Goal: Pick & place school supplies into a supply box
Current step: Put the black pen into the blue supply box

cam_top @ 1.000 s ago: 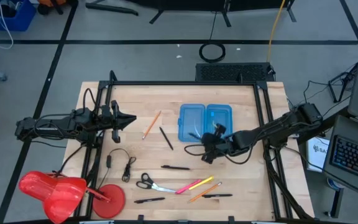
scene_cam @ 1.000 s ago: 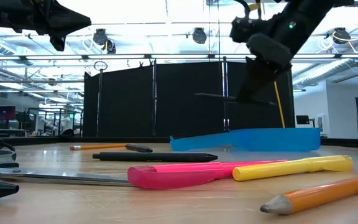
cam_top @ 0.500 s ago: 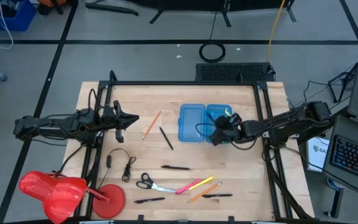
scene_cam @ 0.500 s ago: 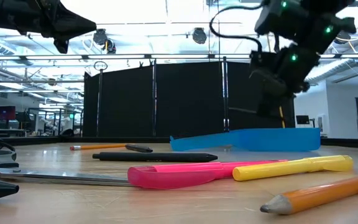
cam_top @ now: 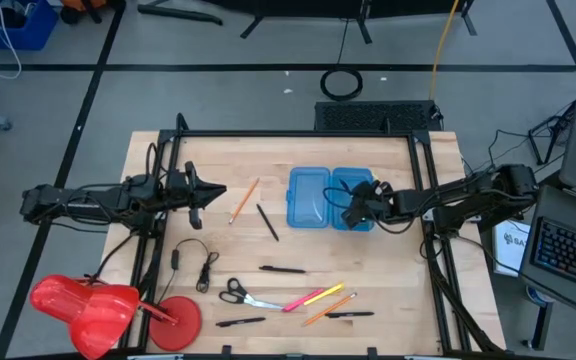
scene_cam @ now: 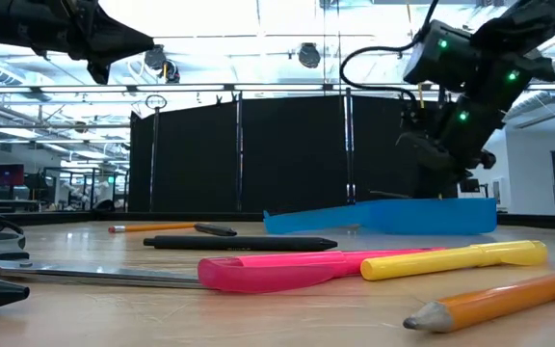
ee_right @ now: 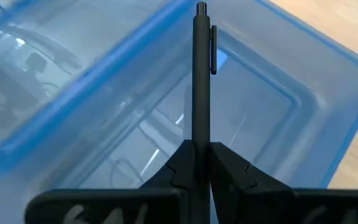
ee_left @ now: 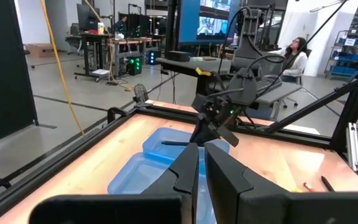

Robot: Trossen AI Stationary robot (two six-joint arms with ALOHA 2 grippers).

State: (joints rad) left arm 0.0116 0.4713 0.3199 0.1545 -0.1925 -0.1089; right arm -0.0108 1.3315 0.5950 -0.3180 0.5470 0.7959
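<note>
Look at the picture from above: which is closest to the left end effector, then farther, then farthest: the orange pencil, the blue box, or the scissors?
From the left end effector:
1. Orange pencil, just beside it.
2. Supply box, past the pencil, mid-table.
3. Scissors, toward the table's front edge.

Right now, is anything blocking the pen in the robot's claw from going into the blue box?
Nothing visible does. The right gripper is shut on a black pen directly over one open half of the supply box. Beneath the pen, that half shows only its clear blue floor.
</note>
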